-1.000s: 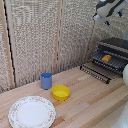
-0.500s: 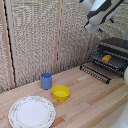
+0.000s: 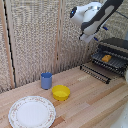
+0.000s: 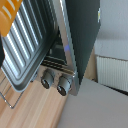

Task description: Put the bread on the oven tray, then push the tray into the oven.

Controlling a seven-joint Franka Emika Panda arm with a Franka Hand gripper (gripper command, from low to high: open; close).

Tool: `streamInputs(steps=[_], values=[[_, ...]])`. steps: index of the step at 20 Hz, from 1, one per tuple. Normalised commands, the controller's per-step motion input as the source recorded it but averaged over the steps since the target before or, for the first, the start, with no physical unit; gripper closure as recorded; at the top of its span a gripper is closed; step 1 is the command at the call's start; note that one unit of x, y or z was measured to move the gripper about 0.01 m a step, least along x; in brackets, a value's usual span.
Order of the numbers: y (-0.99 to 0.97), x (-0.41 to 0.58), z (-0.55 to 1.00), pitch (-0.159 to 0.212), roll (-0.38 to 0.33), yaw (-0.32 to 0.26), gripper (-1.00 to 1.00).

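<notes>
The bread point(image 3: 106, 58) is a small orange-brown piece lying on the dark wire oven pan point(image 3: 114, 62), which sits in the open mouth of the oven point(image 3: 118, 44) at the exterior view's right. In the wrist view the bread point(image 4: 7, 18) shows at the picture's edge on the pan point(image 4: 26, 47), beside the oven point(image 4: 80, 35) and its two knobs. My gripper point(image 3: 91, 37) hangs in the air up and to the left of the oven in the exterior view, apart from the bread and pan. Its jaws stand wide open.
The oven's door point(image 3: 95, 73) is folded down onto the wooden table point(image 3: 90, 107). A blue cup point(image 3: 46, 80), a yellow bowl point(image 3: 61, 92) and a patterned white plate point(image 3: 32, 111) stand toward the exterior view's left. A woven screen stands behind.
The arm has come down, moving toward the exterior view's left. The bread and pan have stayed in place.
</notes>
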Motion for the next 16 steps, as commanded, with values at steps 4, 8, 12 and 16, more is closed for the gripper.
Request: streamInputs(steps=[4, 8, 12, 16], values=[[0.17, 0.034, -0.49, 0.19, -0.226, 0.197, -1.0], [0.22, 0.038, -0.46, 0.218, -0.219, 0.168, -1.0], [0.2, 0.081, -0.48, 0.241, -0.174, 0.176, -1.0], [0.03, 0.237, -0.56, 0.187, -0.087, 0.192, -1.0]])
